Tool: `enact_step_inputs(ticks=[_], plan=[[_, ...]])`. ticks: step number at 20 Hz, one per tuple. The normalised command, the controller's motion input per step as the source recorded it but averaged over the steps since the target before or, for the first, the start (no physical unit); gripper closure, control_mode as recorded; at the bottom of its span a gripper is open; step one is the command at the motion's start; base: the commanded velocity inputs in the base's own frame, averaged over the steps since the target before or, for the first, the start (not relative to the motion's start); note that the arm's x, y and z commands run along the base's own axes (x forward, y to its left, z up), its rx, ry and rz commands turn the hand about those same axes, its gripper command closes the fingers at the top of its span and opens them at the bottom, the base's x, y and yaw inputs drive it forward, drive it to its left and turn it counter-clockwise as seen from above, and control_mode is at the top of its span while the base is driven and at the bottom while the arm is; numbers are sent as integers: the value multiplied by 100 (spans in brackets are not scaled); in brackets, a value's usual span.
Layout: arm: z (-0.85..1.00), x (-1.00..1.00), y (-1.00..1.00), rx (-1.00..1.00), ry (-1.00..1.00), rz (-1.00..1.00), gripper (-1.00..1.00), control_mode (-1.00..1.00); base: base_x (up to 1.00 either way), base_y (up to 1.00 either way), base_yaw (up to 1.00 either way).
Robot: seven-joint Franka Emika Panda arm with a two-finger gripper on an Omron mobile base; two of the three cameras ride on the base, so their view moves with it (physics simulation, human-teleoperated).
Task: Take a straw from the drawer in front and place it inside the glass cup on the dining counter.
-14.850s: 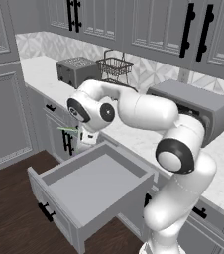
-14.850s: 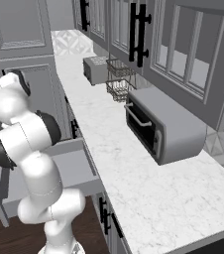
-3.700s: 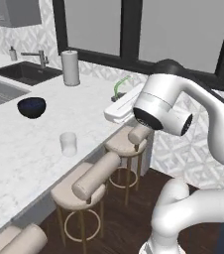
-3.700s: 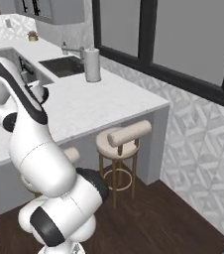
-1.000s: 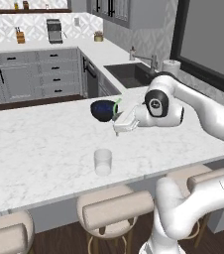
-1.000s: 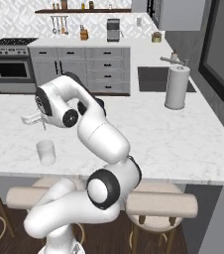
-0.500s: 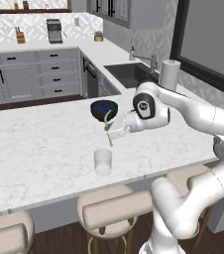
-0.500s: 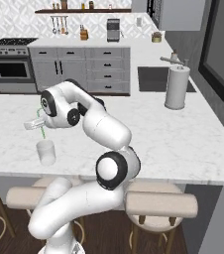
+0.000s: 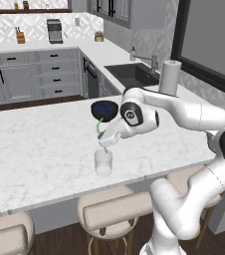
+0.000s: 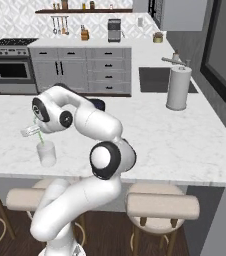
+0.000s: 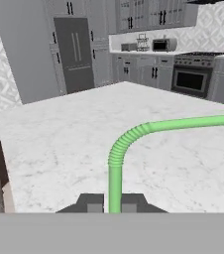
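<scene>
My gripper [image 9: 106, 143] is shut on the light-green straw [image 9: 100, 127] and hangs just above the glass cup [image 9: 103, 163]. The cup stands upright on the white marble dining counter [image 9: 35, 149], near its front edge. In the right base view the gripper [image 10: 31, 131] holds the straw [image 10: 41, 141] tilted, its lower end at the mouth of the cup [image 10: 47, 153]. The hand view shows the straw [image 11: 115, 168] rising between the fingertips [image 11: 90, 202] and bending right at its ribbed part. The drawer is out of view.
A dark blue bowl [image 9: 104, 109] sits on the counter just behind the gripper. A paper towel roll [image 9: 169, 77] stands by the sink [image 9: 129, 73] at the far right. Beige padded stools [image 9: 117, 211] line the counter's near side. Grey cabinets run along the far wall.
The gripper has carried the straw down and to the left, from beside the blue bowl to just over the glass cup. The cup and bowl have not moved.
</scene>
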Motion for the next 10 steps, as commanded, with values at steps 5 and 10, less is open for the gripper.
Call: enact_step_inputs(ticks=[5,10], plan=[[-53,11,7,0,0,0,100,-100,0,0,0],[-40,35,2,0,0,0,100,-100,0,0,0]])
